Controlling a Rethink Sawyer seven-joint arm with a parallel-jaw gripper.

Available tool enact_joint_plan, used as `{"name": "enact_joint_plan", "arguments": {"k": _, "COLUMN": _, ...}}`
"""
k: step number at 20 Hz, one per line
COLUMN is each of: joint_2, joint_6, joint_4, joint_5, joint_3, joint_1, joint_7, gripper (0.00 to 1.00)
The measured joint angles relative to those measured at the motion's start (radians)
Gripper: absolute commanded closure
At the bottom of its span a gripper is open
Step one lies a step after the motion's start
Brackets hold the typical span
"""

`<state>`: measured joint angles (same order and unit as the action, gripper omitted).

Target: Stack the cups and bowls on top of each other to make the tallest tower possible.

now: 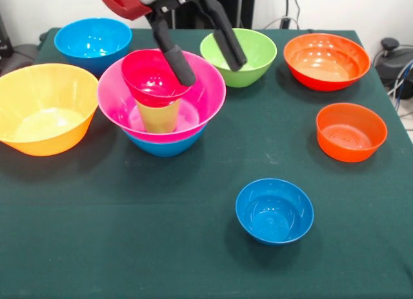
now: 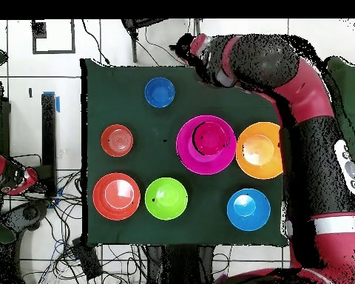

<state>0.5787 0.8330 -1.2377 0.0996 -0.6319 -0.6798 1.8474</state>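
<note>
While the end effector [image 1: 206, 61] hangs released away from the tower [image 1: 161, 105], you see its crimson bowl [image 1: 150, 76] on the cup [image 1: 159, 115]; green bowl [image 1: 248, 53] sits apart.

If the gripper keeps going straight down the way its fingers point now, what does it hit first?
Most likely the small blue bowl: the open gripper hangs near it, its fingers slanting toward it. Depth is uncertain.

Premises present as a robotics lab: green-clothed table [image 2: 121, 89] on pale tiled floor [image 2: 32, 81], loose cables [image 2: 69, 214] at lower left, plain white wall [image 1: 39, 8] behind.
</note>
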Motion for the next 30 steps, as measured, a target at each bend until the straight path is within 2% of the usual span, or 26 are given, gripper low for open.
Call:
{"name": "enact_joint_plan", "arguments": {"k": 8, "joint_2": -0.021, "joint_6": -0.045, "joint_4": 0.025, "joint_5": 0.029, "joint_3": 0.008, "joint_1": 0.047, "joint_7": 0.01, "gripper": 0.0}}
{"name": "enact_joint_plan", "arguments": {"k": 19, "joint_2": -0.056, "joint_6": -0.261, "joint_4": 0.025, "joint_5": 0.037, "joint_3": 0.056, "joint_1": 0.144, "joint_7": 0.071, "gripper": 0.0}}
{"name": "enact_joint_plan", "arguments": {"k": 23, "joint_2": -0.074, "joint_6": -0.269, "joint_4": 0.025, "joint_5": 0.038, "joint_3": 0.063, "joint_1": 0.156, "joint_7": 0.081, "gripper": 0.0}}
{"name": "enact_joint_plan", "arguments": {"k": 30, "joint_2": -0.084, "joint_6": -0.269, "joint_4": 0.025, "joint_5": 0.039, "joint_3": 0.063, "joint_1": 0.141, "joint_7": 0.081, "gripper": 0.0}}
